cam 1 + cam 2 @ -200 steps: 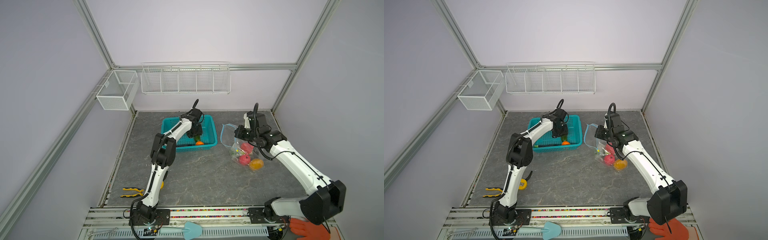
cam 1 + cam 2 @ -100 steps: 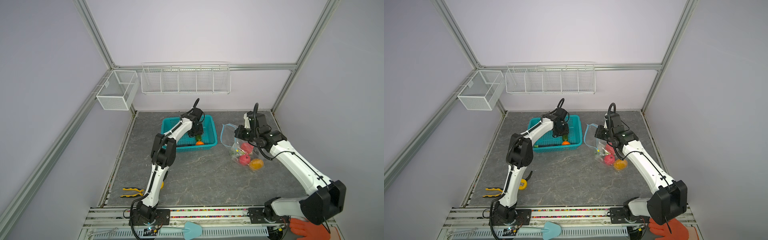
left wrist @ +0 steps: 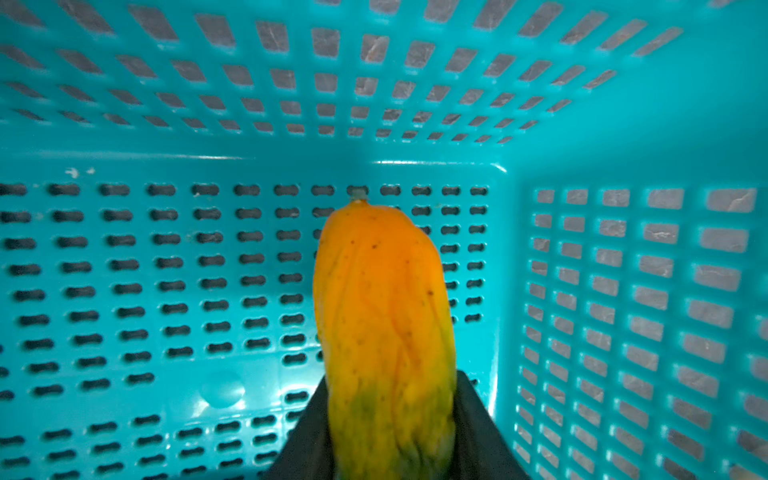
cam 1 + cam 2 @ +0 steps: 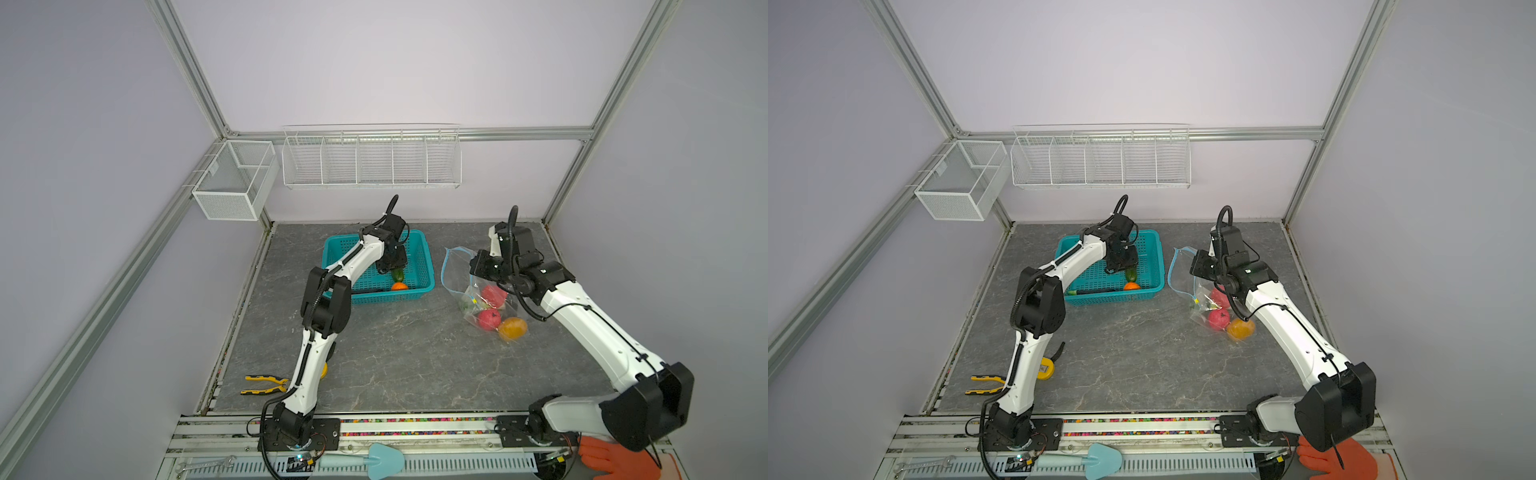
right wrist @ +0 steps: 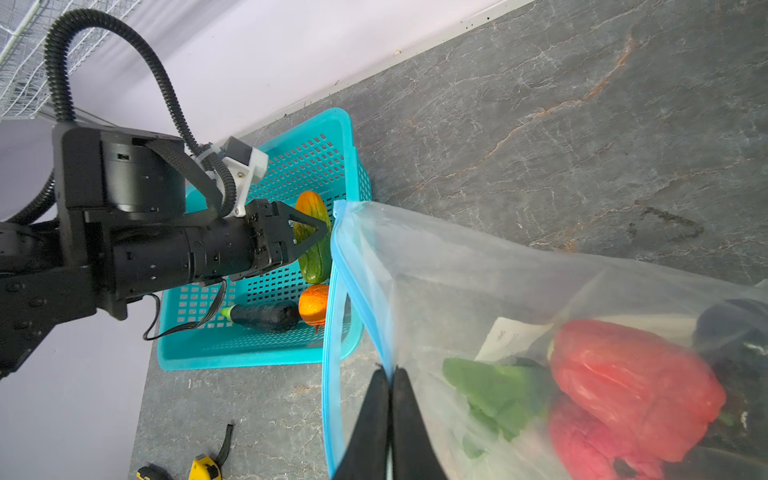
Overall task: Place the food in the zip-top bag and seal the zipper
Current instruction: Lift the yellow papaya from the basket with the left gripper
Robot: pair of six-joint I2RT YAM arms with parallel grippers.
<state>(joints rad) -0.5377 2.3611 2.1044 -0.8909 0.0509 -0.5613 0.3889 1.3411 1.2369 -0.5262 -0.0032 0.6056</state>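
Tool count: 2. Counter (image 4: 395,353): grey, bears everything. Teal basket (image 4: 374,296): holds 2 loose pieces (image 5: 313,305) plus orange-green fruit (image 3: 382,311), clamped on both sides by left tool (image 3: 390,419). Zip-top bag (image 5: 457,291): beside basket, red and green food (image 5: 623,374) inside. Zipper (image 5: 332,332): unsealed, its edge pinched flat in right tool (image 5: 390,376), mouth held up. Handling: lift fruit clear of basket wall, enter mouth lengthwise.

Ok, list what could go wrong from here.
1. The left fingers clamp the long orange-green fruit crosswise; it may pivot or slip on lifting.
2. The right fingers pinch only one lip of the zip-top bag; its mouth may sag shut before the fruit arrives.
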